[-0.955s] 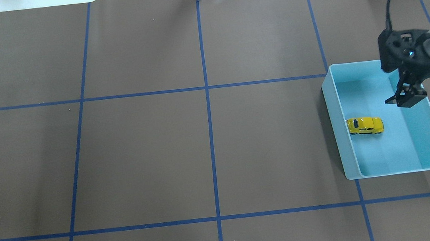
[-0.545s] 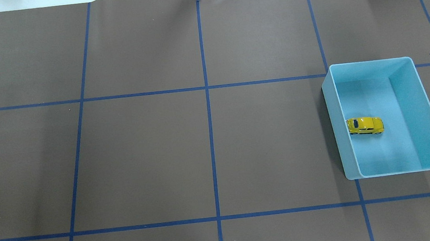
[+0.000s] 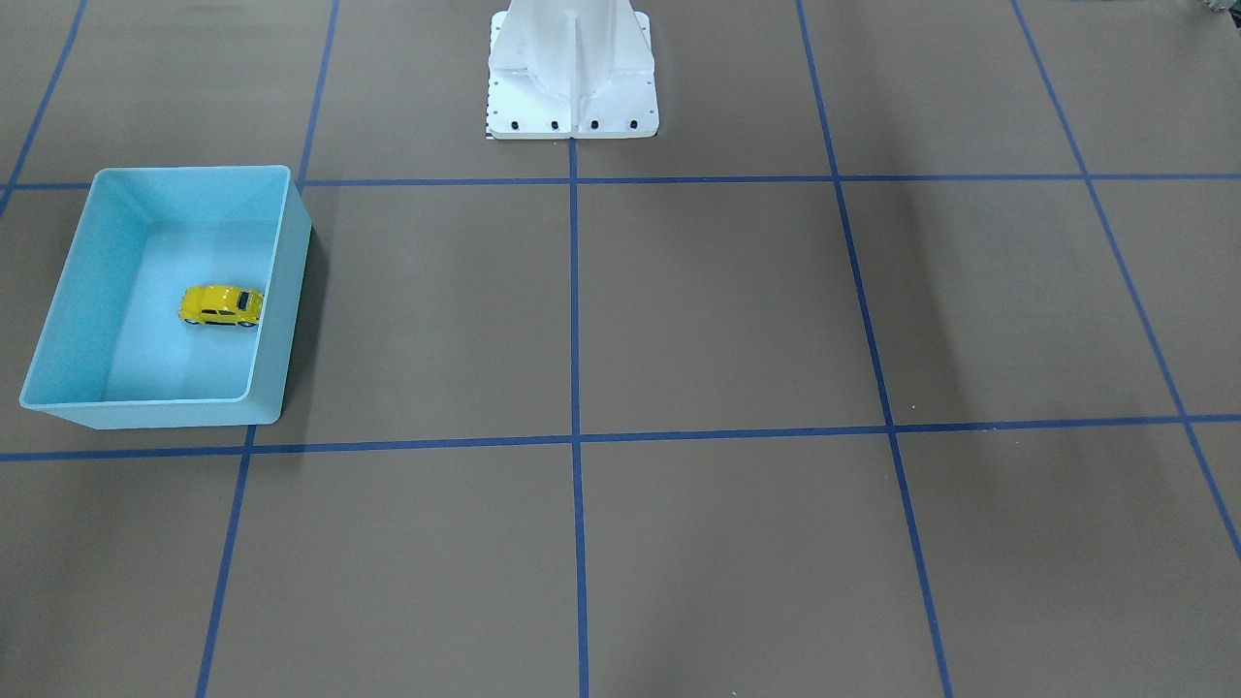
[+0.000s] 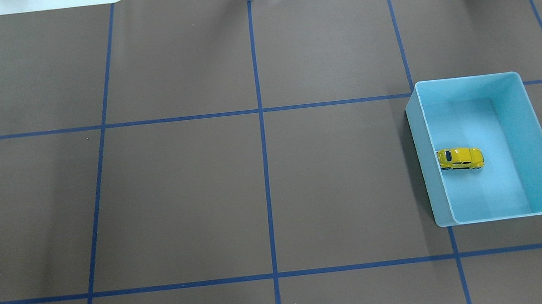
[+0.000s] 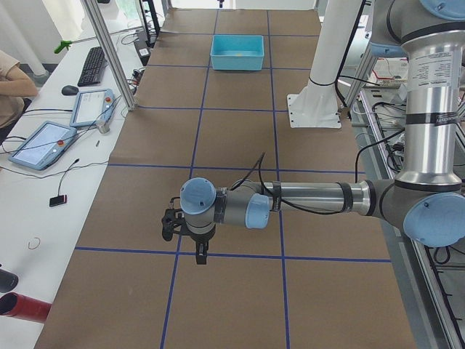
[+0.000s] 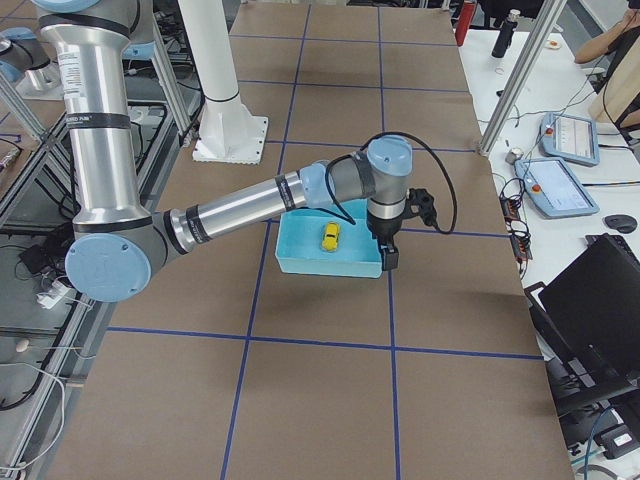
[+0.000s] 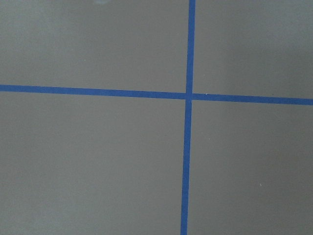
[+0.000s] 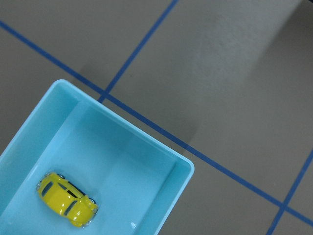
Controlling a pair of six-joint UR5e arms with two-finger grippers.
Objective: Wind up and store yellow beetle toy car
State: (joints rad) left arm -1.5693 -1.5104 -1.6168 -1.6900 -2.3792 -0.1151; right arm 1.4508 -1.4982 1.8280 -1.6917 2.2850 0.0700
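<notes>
Though both arms show only in the side views, the car [image 4: 460,158] is plain to see: it sits on its wheels on the floor of the bin [image 4: 464,78], at the right of the overhead frame. One end lies just beside the bin's left wall, about midway along it, and its length runs across the bin. In the front-facing view the bin [image 3: 291,291] stands at the left, with the car [image 3: 222,305] near its right wall. The right wrist camera shows the car [image 8: 67,199] at lower left.

In the right side view the right gripper [image 6: 390,262] hangs at mid-frame against the bin's [image 6: 330,264] right end, apart from the car [image 6: 330,236]. I cannot tell whether its fingers are open or closed. The left gripper [image 5: 200,256] hangs over the table [image 5: 232,305] low in the left side view, by a tape line [image 5: 131,251] and well apart from the bin [image 5: 237,52] at the top. Its fingers' state cannot be told either.
</notes>
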